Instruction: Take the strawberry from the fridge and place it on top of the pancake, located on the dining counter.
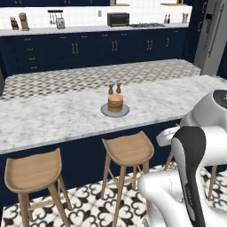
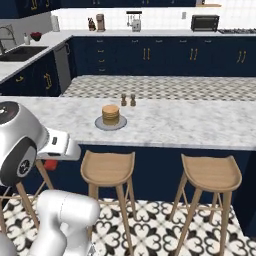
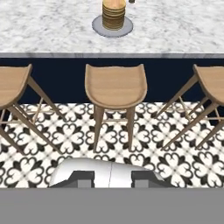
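Right base view, far left: the tool (image 2: 49, 161) is seen low, in front of the counter (image 2: 190, 125) and below its marble top. The jaws are set narrow on the strawberry (image 2: 51, 165), which is held clear of the floor. Centre: the pancake (image 2: 110, 114) is stacked on a grey plate (image 2: 110, 124), mid-counter. Two small shakers (image 2: 128, 100) are placed just behind it. Wooden stools (image 2: 107, 167) are lined along the navy base.

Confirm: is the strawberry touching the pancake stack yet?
Apart. Right base view shows the strawberry below the edge of the dining counter, well clear of the pancake stack up on its plate.
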Controlling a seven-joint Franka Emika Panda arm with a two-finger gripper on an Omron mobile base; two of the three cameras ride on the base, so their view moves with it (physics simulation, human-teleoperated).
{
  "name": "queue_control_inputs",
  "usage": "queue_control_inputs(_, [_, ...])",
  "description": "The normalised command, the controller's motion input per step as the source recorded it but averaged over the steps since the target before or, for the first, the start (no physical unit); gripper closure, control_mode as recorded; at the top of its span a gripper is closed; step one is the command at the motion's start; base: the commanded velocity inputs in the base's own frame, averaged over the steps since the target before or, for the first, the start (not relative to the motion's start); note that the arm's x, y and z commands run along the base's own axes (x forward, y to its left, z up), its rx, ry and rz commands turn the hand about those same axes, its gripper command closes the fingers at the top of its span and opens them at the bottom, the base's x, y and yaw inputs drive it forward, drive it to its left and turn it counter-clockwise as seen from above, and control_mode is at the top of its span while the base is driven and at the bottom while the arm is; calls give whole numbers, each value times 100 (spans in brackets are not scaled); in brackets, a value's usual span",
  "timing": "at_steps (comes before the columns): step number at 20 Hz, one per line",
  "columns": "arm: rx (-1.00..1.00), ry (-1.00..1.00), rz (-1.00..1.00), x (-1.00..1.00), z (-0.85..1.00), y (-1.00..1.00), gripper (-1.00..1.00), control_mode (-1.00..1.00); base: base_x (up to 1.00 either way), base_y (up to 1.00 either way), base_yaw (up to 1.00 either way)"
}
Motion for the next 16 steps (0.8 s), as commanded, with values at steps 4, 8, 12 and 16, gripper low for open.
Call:
queue_control_inputs(4, [0,0,0,0,0,0,100,100,48,0,2])
queue_control_inputs(8, [0,0,0,0,0,0,100,100,61,0,7])
queue_control_inputs(12, [0,0,0,0,0,0,100,100,58,0,6])
queue_control_inputs(16, [0,0,0,0,0,0,100,100,48,6,8])
